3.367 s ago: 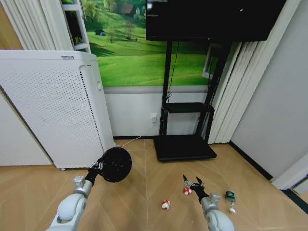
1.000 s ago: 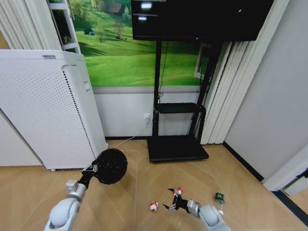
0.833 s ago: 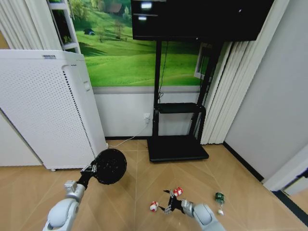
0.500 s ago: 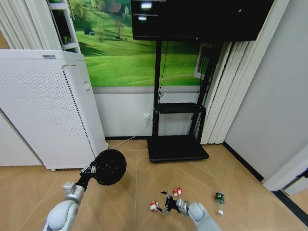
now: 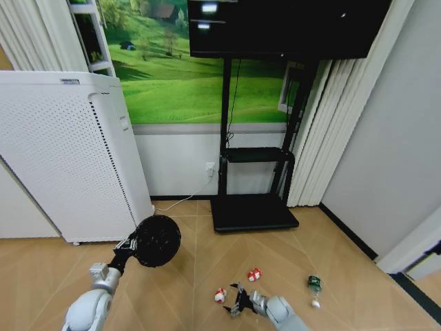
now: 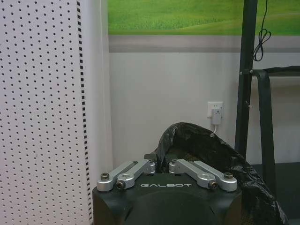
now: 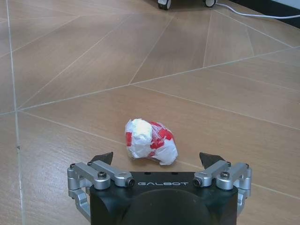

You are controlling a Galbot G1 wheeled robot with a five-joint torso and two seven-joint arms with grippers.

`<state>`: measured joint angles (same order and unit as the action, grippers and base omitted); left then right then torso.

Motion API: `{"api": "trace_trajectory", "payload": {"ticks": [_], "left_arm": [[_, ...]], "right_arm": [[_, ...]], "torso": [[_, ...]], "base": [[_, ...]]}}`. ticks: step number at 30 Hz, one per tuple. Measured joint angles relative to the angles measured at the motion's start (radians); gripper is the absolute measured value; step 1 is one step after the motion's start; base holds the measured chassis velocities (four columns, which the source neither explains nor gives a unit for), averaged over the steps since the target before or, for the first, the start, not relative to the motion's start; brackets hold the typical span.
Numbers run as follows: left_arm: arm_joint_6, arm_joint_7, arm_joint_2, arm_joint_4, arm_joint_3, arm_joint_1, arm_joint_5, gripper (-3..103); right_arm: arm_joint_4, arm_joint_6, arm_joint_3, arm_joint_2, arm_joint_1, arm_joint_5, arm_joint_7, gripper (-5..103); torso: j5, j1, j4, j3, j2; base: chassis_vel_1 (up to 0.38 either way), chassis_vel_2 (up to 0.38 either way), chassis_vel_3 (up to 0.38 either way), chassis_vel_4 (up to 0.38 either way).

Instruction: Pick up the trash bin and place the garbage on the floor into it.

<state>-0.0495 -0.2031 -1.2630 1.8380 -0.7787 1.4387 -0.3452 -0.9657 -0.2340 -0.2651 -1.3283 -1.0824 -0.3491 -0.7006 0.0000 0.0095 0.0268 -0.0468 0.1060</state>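
My left gripper (image 5: 131,243) is shut on the rim of the trash bin (image 5: 156,239), a black mesh basket with a dark liner, and holds it tipped on its side above the floor (image 5: 186,289). In the left wrist view the fingers (image 6: 136,167) pinch the bin's rim (image 6: 206,147). Down low, my right gripper (image 5: 233,304) stands open just right of a red-and-white scrap (image 5: 220,295). The right wrist view puts that scrap (image 7: 150,141) between and just ahead of the spread fingertips (image 7: 102,157). A second scrap (image 5: 254,274) and a green bottle (image 5: 313,282) lie farther right.
The tall white perforated air purifier (image 5: 65,158) stands at the left against the wall. A black TV stand (image 5: 253,212) with a flat base sits ahead, and a white cable runs to a wall socket (image 5: 209,167). A dark border strip (image 5: 348,238) edges the right wall.
The view has shifted since the earliest frame. Since then my right gripper has swung left and lower, from the right scrap to the left one. The bin stays held.
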Motion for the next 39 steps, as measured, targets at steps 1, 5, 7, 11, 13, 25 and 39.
{"api": "trace_trajectory", "payload": {"ticks": [1, 5, 7, 11, 13, 25, 39], "left_arm": [[0.000, 0.000, 0.000, -0.001, 0.002, -0.001, 0.000, 7], [0.000, 0.000, 0.000, -0.008, 0.007, -0.009, 0.001, 7], [-0.001, 0.000, -0.001, -0.011, 0.009, -0.011, 0.001, 7], [-0.001, -0.001, -0.003, -0.017, 0.009, -0.011, 0.001, 7], [-0.001, -0.003, -0.003, -0.019, 0.008, -0.011, 0.001, 7], [0.004, -0.015, 0.001, -0.035, 0.002, -0.019, -0.003, 7], [0.011, -0.022, -0.002, -0.038, -0.003, -0.017, -0.004, 7]], "right_arm": [[0.006, 0.000, 0.002, -0.004, 0.002, 0.000, 0.005, 100], [0.023, -0.003, 0.002, -0.017, 0.007, 0.001, 0.020, 100], [0.026, -0.003, 0.002, -0.021, 0.007, 0.001, 0.024, 100], [0.047, -0.012, -0.005, -0.037, 0.010, 0.001, 0.050, 100], [0.054, -0.014, -0.008, -0.041, 0.010, 0.001, 0.058, 100], [0.055, -0.014, -0.018, -0.064, -0.003, 0.001, 0.082, 85], [0.060, -0.013, -0.016, -0.077, -0.005, -0.011, 0.092, 44]], "torso": [[0.0000, 0.000, 0.0000, 0.000, 0.000], [0.0000, 0.000, 0.0000, 0.000, 0.000], [-0.0001, 0.000, 0.0000, 0.000, 0.000], [0.0000, 0.000, 0.0000, 0.000, 0.000], [0.0000, 0.000, 0.0000, 0.000, 0.000], [0.0000, 0.000, 0.0000, 0.000, 0.000], [0.0000, 0.000, 0.0000, 0.000, 0.000]], "base": [[0.000, 0.000, 0.000, 0.000], [0.000, 0.000, 0.000, 0.000], [0.000, 0.000, 0.000, 0.000], [0.000, 0.000, 0.000, 0.000], [0.000, 0.000, 0.000, 0.000], [0.000, 0.000, 0.000, 0.000], [0.000, 0.000, 0.000, 0.000]]}}
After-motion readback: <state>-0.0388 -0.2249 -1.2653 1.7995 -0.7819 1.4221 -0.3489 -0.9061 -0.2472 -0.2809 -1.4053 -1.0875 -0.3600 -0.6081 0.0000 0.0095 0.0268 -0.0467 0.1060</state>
